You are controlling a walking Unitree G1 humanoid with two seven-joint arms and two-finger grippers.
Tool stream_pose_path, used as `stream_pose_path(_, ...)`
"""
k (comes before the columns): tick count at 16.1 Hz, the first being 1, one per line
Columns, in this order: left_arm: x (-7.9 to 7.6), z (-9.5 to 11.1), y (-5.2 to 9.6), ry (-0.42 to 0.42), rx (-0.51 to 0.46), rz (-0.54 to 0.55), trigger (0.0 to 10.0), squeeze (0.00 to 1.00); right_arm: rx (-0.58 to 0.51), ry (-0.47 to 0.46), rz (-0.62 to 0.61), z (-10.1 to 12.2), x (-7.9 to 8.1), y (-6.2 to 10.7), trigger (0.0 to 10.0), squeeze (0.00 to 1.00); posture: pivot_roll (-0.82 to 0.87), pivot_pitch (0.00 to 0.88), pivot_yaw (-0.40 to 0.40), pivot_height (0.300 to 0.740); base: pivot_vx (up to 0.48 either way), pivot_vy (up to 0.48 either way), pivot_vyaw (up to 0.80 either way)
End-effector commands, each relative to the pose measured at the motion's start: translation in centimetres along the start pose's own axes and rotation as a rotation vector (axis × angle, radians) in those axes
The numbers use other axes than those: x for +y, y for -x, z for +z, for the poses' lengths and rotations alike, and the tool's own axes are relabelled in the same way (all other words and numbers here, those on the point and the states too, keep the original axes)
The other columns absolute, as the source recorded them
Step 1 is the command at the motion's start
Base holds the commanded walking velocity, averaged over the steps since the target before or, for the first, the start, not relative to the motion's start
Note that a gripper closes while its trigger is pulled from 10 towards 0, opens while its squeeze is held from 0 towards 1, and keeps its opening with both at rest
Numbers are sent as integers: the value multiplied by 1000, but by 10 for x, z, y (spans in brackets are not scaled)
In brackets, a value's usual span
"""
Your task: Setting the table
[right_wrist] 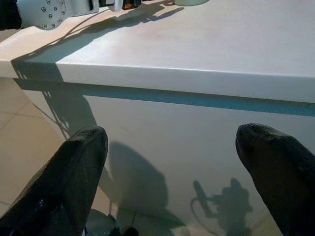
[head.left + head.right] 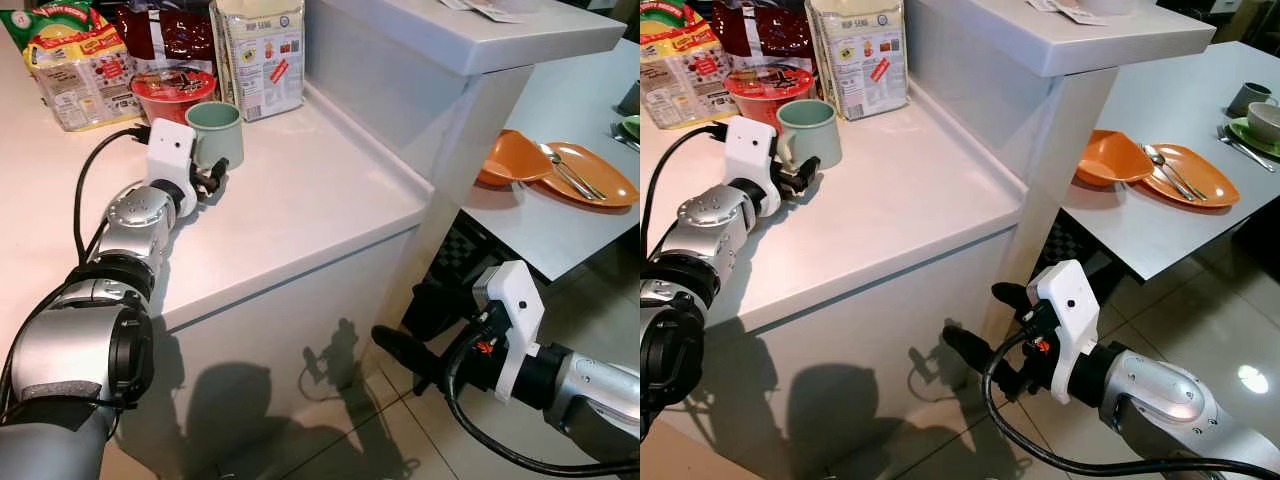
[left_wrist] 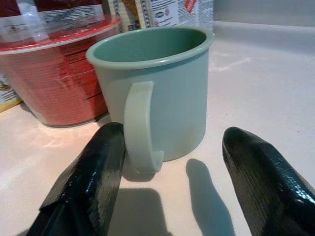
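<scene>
Left gripper (image 3: 167,182) extended forward, jaws apart; right gripper (image 1: 172,172) low, jaws apart.

Mug (image 2: 217,133): green, upright on counter (image 2: 300,190), by red bowl (image 2: 170,92).
Left gripper (image 2: 215,178): at the mug's base.
Right gripper (image 2: 400,352): low, beside the counter, over floor.
Table (image 2: 560,215): orange plates (image 2: 560,168), cutlery.

You see a matt pale-green plastic mug (image 3: 157,93), a smooth white countertop (image 2: 300,200) with soft sheen, glossy black fingers (image 3: 88,182), glossy floor tiles (image 2: 1220,330) and shiny metal cutlery (image 2: 1170,170) far right.

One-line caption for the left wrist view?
Open left gripper approaching the pale green handled mug beside a red lidded bowl.
</scene>
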State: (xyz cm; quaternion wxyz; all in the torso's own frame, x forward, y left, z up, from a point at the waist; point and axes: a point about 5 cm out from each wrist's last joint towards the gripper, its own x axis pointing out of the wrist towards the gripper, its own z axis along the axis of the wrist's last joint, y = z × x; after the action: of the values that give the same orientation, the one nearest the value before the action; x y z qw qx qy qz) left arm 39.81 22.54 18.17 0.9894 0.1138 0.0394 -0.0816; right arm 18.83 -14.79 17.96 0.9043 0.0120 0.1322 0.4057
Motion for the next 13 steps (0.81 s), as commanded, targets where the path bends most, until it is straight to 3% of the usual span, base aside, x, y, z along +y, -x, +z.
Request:
stream_pose_path(1, -4, -5, 0, -16, 28, -24, 0, 0, -5, 14, -8, 4, -1, 1, 10000, 0, -295, 8, -39, 740, 0, 0, 0)
stream_pose_path(9, 0, -6, -1, -37, 75, 54, 0, 0, 5, 9, -13, -2, -3, 0, 10000, 0, -299, 0, -38, 740, 0, 0, 0)
stream_pose_path(13, -1, -4, -2, 11, 61, 62, 0, 0, 2, 12, -9, -1, -3, 2, 10000, 0, -299, 0, -38, 740, 0, 0, 0)
